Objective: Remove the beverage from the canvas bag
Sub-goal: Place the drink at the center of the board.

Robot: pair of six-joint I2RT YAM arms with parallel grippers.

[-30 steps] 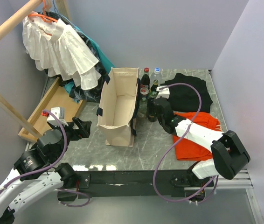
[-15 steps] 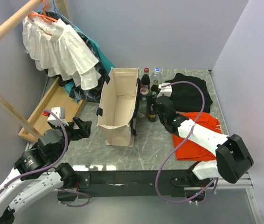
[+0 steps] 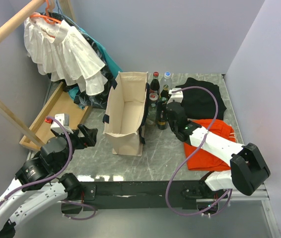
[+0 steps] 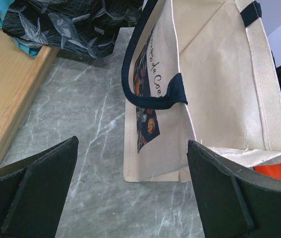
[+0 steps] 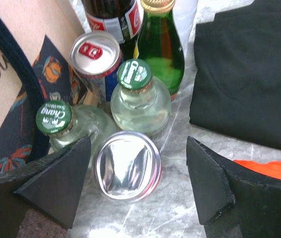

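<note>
Canvas bag (image 3: 125,111) stands upright on the marble table (image 3: 160,153), mouth open upward, the long axis of the mouth running from the near edge to the far wall; navy handle (image 4: 148,99) droops over its left side. Just beside the bag's right side, a cluster of upright drinks: two cans, one silver-ended can (image 5: 126,166) and one red-topped can (image 5: 95,52); two clear bottles with green caps (image 5: 139,96); one green bottle (image 5: 160,44); one dark cola bottle (image 5: 108,15). Right gripper (image 5: 138,144) hangs over the silver-ended can, jaws wide apart and straddling it, gripping nothing; left gripper (image 4: 131,148) even wider, empty, facing the bag's near end.
</note>
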